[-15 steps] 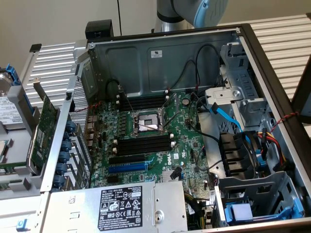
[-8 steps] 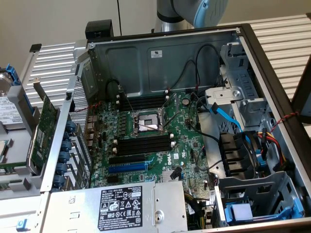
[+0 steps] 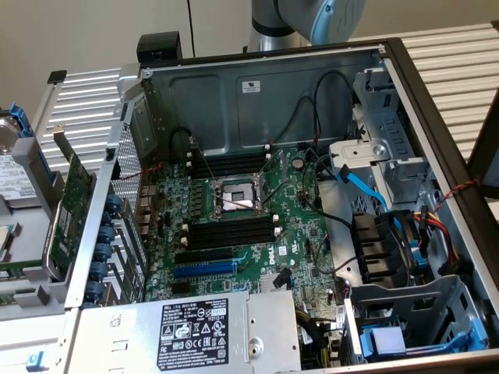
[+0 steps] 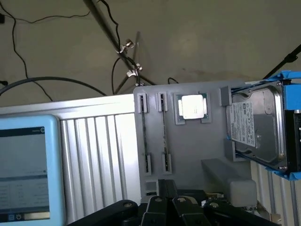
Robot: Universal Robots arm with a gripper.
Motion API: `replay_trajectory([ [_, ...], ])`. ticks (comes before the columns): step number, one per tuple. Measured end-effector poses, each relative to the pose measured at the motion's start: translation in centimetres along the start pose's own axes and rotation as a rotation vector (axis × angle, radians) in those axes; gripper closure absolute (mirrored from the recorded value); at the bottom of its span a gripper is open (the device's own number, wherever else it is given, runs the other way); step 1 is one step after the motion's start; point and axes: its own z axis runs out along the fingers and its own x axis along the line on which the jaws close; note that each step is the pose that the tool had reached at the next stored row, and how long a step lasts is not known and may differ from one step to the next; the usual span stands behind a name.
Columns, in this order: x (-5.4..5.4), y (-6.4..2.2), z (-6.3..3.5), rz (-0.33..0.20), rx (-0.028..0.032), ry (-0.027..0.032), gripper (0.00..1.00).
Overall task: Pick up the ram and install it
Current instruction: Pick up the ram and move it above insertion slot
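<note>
Ram (image 4: pixel 163 126): thin green stick standing on edge in grey plastic holder tray (image 4: pixel 188 146). Second similar stick (image 4: pixel 143 127) just beside it, silver square processor chip (image 4: pixel 191 106) near. Black gripper (image 4: pixel 170 203) closed, empty, apart from ram. Risk, likely: sticks sit close, so an off-centre approach could clip the neighbour or the tray's end clips.

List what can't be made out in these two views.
- Ram sticks: wrist view, standing edge-on in the grey holder, so their chips and labels are hidden.
- Screen: wrist view, cut off by the picture's edge, and its text is too small to read.
- Arm: exterior view, cut off by the top edge.
- Power supply label: exterior view, print too small to read.
</note>
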Motion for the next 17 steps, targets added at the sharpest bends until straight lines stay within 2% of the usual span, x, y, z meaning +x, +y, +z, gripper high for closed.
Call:
replay_trajectory([
  [5, 0.02, 0.14, 0.06, -0.005, -0.0001, 0.0002, 0.89],
  [6, 0.02, 0.15, 0.08, -0.006, 0.0, 0.0002, 0.83],
  [7, 0.02, 0.15, 0.11, -0.008, 0.0001, 0.0001, 0.83],
  [10, 0.1, 0.16, 0.19, -0.012, 0.0003, 0.0, 0.64],
  [12, 0.21, 0.15, 0.26, -0.015, 0.0002, 0.0001, 0.64],
  [13, 0.29, 0.15, 0.31, -0.016, 0.0003, 0.0001, 0.58],
  [17, 0.61, 0.16, 0.88, -0.022, -0.0008, 0.0002, 0.58],
])
